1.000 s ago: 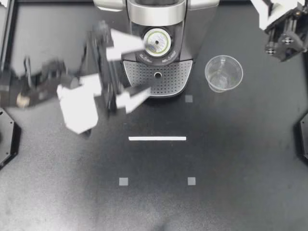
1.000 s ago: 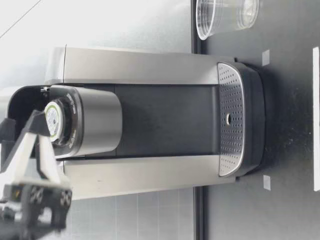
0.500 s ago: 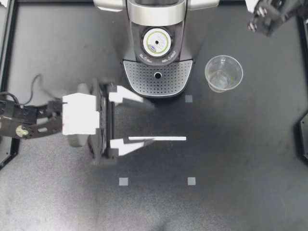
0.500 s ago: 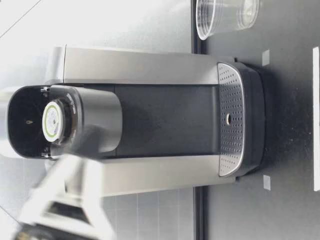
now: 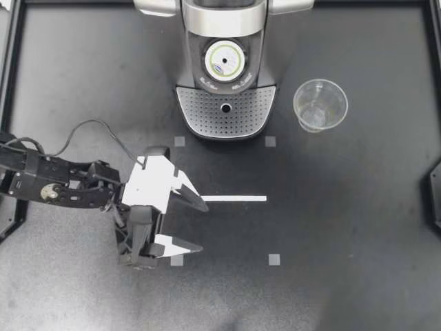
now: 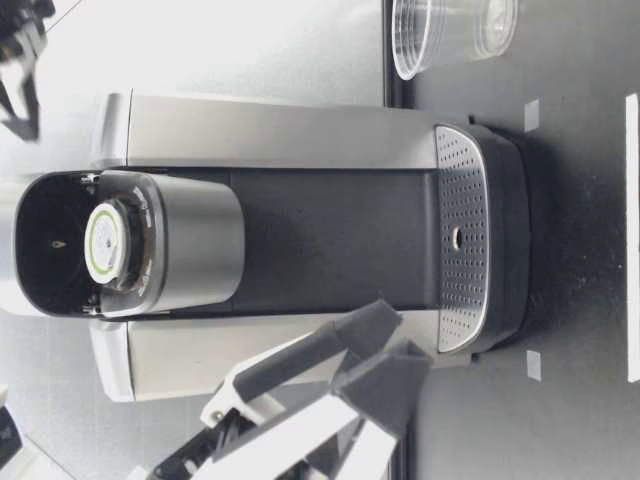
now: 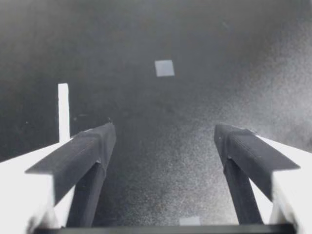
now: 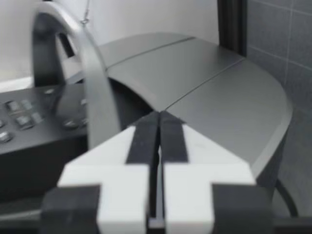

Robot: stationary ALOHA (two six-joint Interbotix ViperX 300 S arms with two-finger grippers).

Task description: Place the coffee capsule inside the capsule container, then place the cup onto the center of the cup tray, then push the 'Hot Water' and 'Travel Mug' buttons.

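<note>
Top view, left claw: is hanging over the bare table with its fingers spread wide and nothing between them. A white tape strip is lying just ahead of one fingertip.
Top view, capsule: is sitting foil-up in the round holder of the coffee machine, well apart from the left claw and off to its side.
Top view, cup: is standing mouth-up well ahead of the left claw, just beside the cup tray and not on it. The tray is carrying nothing.
Top view, right claw: is not showing here.
Low view, left claw: is hovering nearer to the camera than the machine, fingers parted and empty. The cup is standing on the machine's other side, well apart from this claw.
Low view, capsule: is resting in the open head, high above the tray.
Left wrist view, left claw: its fingers are standing wide apart over dark table. A tape square and a white tape strip are lying ahead, and neither the cup nor the capsule is showing.
Right wrist view, right claw: its fingers are pressing flat together on nothing, hovering over the machine's curved top, with the buttons off to one side.
Handling, cup: it is looking thin, clear and empty, so probably very light, springy in the wall, smooth, and easy to crush or tip.
Hold, cup: probably best taken across the wall a little below the stiffer rim, closing gently from two opposite sides.
</note>
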